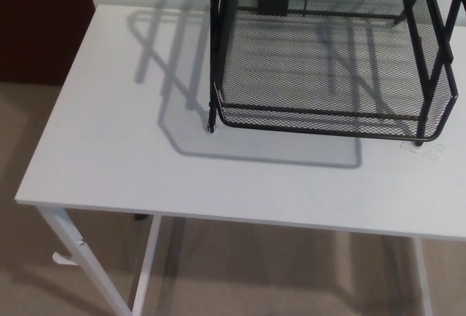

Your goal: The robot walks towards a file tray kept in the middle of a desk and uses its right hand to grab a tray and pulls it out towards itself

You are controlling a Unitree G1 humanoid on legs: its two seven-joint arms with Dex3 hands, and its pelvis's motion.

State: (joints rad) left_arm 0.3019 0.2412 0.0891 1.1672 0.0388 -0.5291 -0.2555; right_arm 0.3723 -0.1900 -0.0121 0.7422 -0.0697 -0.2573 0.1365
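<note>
white desk (109, 156) with black mesh file tray (328, 105) at its far right

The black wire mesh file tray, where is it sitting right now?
In the head view, the black wire mesh file tray stands on the white desk, toward its far right, casting a shadow to the left.

No text, label, brand or number can be read on anything in view.
</note>
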